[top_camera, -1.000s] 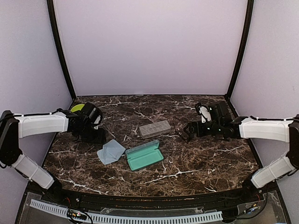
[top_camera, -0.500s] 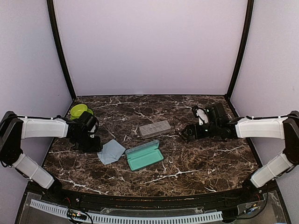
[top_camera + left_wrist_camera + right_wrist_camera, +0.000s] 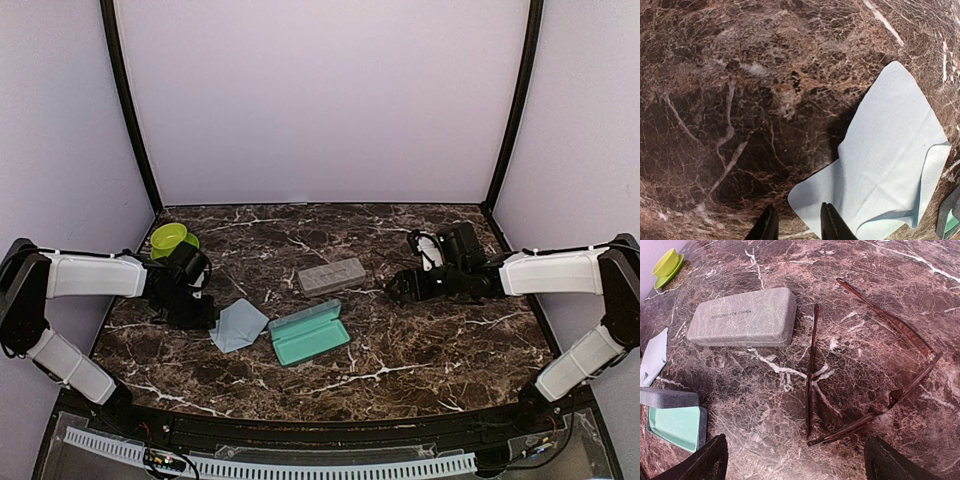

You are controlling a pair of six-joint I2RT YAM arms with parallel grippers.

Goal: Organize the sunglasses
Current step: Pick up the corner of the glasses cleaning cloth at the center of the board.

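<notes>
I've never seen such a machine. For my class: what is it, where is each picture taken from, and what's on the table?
Two white robot arms with two-finger grippers work over a brown marble table. The overhead view shows both; the other two come from cameras on the wrists. On the table lie a closed grey case, an open case with mint-green lining, a light blue cloth, a lime-green bowl and brown thin-framed sunglasses, unfolded. The left gripper is at the cloth's corner; the right gripper, wide open, points at the sunglasses. Nothing is held.

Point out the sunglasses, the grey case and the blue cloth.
sunglasses [image 3: 892, 396], right wrist view, nose bridge.
grey case [image 3: 742, 316], right wrist view, lid centre.
blue cloth [image 3: 890, 165], left wrist view, its middle.
</notes>
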